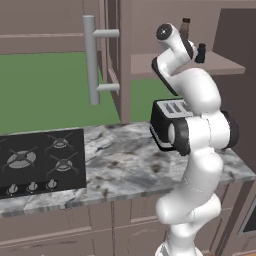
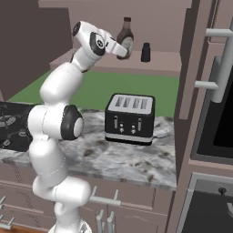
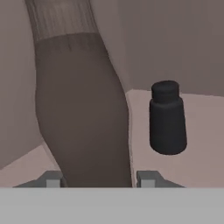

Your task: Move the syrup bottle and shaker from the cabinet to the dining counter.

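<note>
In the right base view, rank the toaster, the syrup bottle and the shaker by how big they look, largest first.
1. Toaster, clearly largest, though it also sits nearer the camera.
2. Syrup bottle, partly covered by the end effector.
3. Shaker, smallest, standing beside the bottle on the cabinet shelf.

Green wall (image 1: 45,90) behind marbled stove counter (image 1: 125,165)

Dark brown syrup bottle (image 3: 83,109), black shaker (image 3: 167,119), mauve cabinet (image 3: 175,43).
</note>
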{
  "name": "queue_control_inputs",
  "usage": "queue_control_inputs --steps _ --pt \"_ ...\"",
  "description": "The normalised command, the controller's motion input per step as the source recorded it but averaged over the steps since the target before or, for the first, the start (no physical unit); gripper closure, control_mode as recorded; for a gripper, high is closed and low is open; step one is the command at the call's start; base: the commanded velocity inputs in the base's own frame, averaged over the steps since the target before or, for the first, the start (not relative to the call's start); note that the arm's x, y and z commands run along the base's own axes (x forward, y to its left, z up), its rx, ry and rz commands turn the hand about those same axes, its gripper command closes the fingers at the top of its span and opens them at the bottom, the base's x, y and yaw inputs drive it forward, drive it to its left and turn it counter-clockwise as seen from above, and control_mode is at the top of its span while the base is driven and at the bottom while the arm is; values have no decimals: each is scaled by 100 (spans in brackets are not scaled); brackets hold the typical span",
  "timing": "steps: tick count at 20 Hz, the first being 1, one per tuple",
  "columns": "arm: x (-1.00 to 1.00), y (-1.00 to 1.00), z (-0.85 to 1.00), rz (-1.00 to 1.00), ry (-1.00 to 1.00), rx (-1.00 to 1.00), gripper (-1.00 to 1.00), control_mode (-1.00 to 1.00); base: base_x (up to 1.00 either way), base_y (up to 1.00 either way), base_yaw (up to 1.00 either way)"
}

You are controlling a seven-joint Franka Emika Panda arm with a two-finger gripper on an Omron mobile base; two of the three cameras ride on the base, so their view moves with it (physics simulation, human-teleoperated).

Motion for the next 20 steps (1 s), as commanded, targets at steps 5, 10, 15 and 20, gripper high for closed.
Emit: queue_control_inputs --steps 5,10,15,20 --pt "-90 0 -4 11 -26 0 100 -100 0 0 0" --pt "-100 0 15 18 -21 -1 100 -100 0 0 0" --pt "-100 1 50 22 -12 -6 100 -100 0 0 0" --pt "-100 4 48 22 -1 -21 100 -100 0 0 0"
